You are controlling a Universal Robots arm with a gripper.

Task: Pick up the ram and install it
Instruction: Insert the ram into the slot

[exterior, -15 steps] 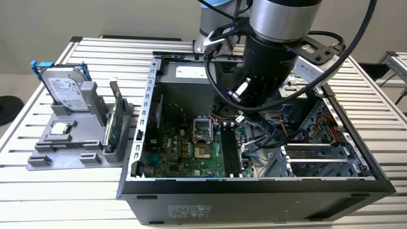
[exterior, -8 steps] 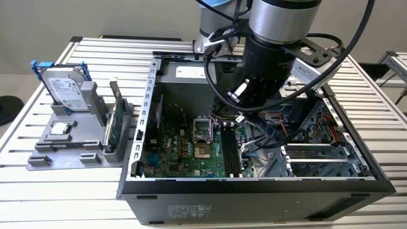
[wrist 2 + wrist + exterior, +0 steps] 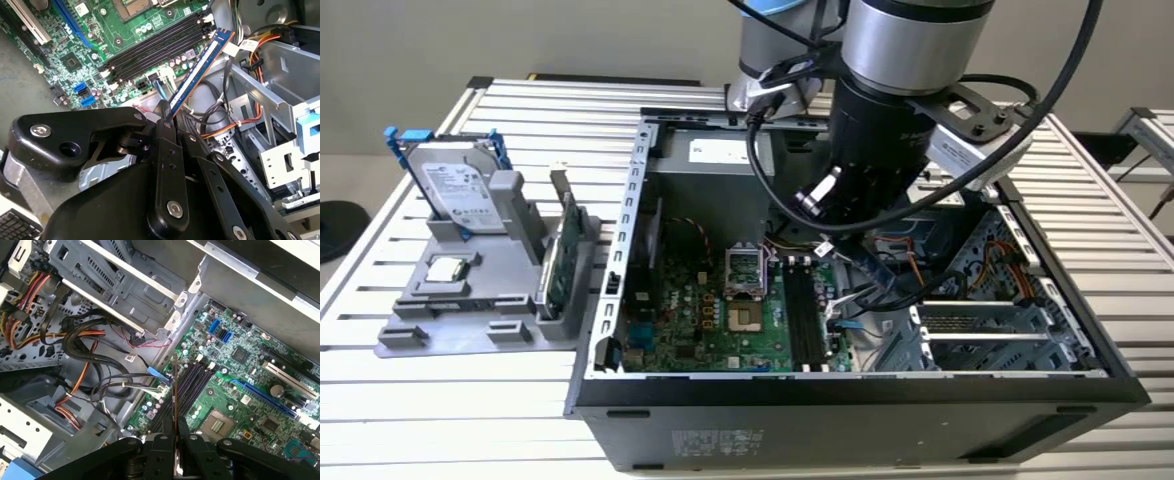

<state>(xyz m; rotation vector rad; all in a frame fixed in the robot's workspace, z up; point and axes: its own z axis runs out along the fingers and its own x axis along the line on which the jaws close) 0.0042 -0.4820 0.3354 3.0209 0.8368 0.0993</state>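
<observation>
Blue-faced with a pale strip along it in the second wrist view, the ram (image 3: pixel 200 70) is clamped at its near end between the 2 fingers of the hand (image 3: pixel 167 111) — closed on it, not resting anywhere. The stick projects at a slant from the fingertips, so its long axis is angled to the hand's own line.

In the first wrist view the ram (image 3: pixel 175 395) shows edge-on as a thin line rising from the hand (image 3: pixel 175 434) and crossing the black slots (image 3: pixel 192 385). It hangs above them, not seated, with a bundle of cables (image 3: pixel 85 345) off to one side.

The relation that matters is stick against slot. In the second wrist view its far end sits near the white clips at one end of the slots (image 3: pixel 155 47), but its length looks skewed to theirs rather than lying along them. I judge it is not yet lined up.

In the exterior view the arm (image 3: pixel 881 130) reaches down into the open case (image 3: pixel 854 385) on the counter (image 3: pixel 454 400). From where it enters, the slots (image 3: pixel 803 315) lie at about 7 o'clock on the green motherboard (image 3: pixel 707 310), close below — the stick is already over its target area.
</observation>
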